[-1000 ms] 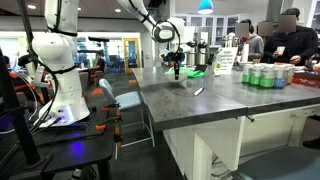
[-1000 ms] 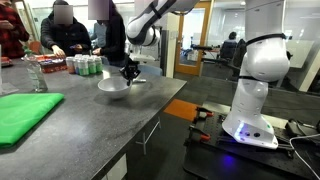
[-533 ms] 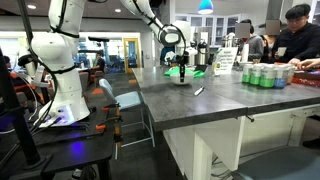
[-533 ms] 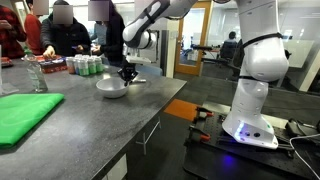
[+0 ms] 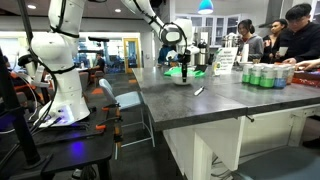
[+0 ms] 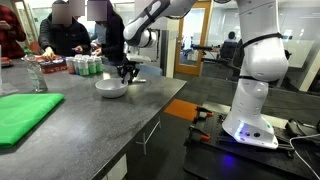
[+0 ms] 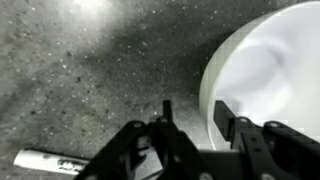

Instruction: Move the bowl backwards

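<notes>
The gripper (image 7: 195, 115) is opening over the bowl (image 7: 270, 70) rim at the bottom of the wrist view. One finger (image 7: 167, 122) is outside over the grey countertop (image 7: 80, 70) and the other is inside. It doesn't look pinched on, though it's too blurry to rule out contact. In an exterior view the bowl sits on the counter left of centre, well apart from the green mat (image 6: 25, 112) at lower left.

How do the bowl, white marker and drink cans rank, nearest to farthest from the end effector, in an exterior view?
1. Bowl, directly beneath the end effector.
2. White marker, nearby, toward the camera.
3. Drink cans, far off at image right.
</notes>
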`<action>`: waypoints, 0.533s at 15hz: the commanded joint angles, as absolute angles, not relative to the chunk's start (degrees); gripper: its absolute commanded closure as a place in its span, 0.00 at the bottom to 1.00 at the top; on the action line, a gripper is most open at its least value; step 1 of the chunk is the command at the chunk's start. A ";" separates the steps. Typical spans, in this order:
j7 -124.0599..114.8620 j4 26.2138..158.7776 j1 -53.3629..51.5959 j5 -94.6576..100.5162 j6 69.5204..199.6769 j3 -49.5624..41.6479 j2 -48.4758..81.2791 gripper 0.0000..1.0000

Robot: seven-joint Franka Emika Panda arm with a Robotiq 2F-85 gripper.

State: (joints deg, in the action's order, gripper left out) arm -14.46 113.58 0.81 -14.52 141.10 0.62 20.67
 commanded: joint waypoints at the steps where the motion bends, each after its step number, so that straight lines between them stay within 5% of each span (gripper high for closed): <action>1: -14.81 116.69 -1.18 -10.90 144.53 -0.39 16.25 0.18; 3: -17.94 117.57 -3.14 -5.30 142.42 -1.57 13.28 0.02; 8: -24.50 119.66 -6.02 11.65 128.40 -1.13 4.82 0.00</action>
